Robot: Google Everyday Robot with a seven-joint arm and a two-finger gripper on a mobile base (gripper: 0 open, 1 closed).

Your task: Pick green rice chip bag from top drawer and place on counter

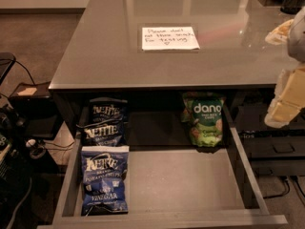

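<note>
Resting in drawer, green "dang" bag, claw at right edge

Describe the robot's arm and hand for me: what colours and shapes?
The gripper, at the right edge of the view beside the counter, is made of pale cream, blocky parts. Above it sits a rounded light grey arm section. No cables or markings show.

The tool hangs at the far right edge of the view, partly cut off, its pale cream parts angled downward beneath a grey arm segment.
</note>
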